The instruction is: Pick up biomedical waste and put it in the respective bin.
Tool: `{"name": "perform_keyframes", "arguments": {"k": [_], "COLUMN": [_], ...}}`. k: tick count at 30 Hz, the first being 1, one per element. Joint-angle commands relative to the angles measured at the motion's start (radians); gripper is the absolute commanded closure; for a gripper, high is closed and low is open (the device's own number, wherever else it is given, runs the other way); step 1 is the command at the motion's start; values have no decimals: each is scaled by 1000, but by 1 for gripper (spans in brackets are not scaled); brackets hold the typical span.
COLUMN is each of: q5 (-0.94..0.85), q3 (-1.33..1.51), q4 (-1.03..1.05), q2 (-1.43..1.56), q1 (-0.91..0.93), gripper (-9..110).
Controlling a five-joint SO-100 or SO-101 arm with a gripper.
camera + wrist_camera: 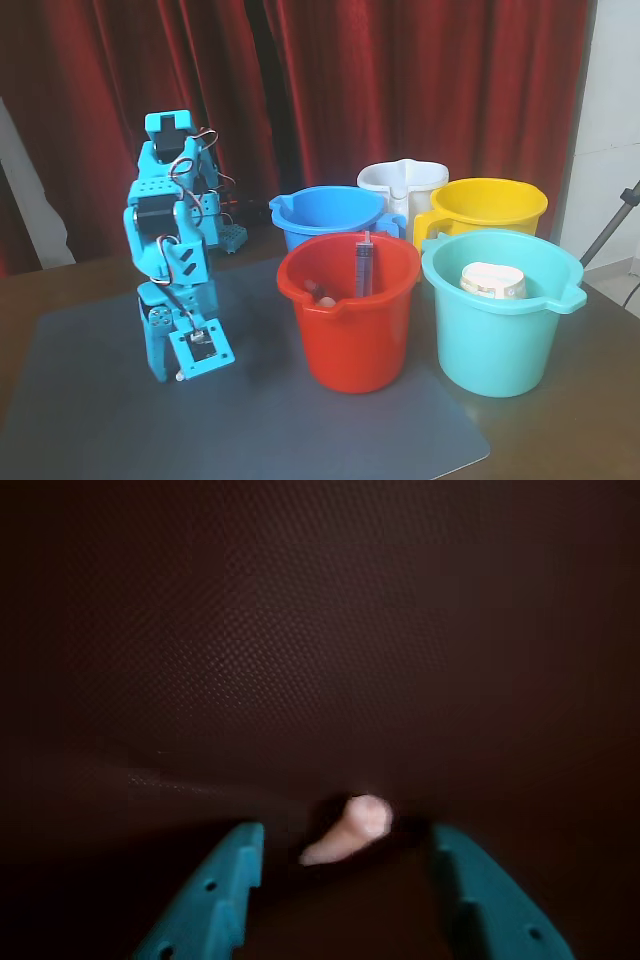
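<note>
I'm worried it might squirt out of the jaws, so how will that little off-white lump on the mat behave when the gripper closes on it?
The biomedical waste looks tiny, so probably very light. Its rounded, tapered shape may roll or pivot on the mat if one finger touches first. It lies between the open gripper fingers, nearer none clearly; hardness cannot be told.
</note>
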Motion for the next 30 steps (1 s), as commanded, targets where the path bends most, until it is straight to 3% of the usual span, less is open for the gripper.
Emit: {"name": "perform_keyframes", "arguments": {"k": [1, 17, 23, 30], "q5": [12, 37, 35, 38], "q3": [-28, -17, -15, -29], "q4": [-12, -12, -31, -34], "q2": [3, 2, 0, -55], "q1": [-15, -11, -3, -2], "gripper": [84, 84, 95, 95]}}
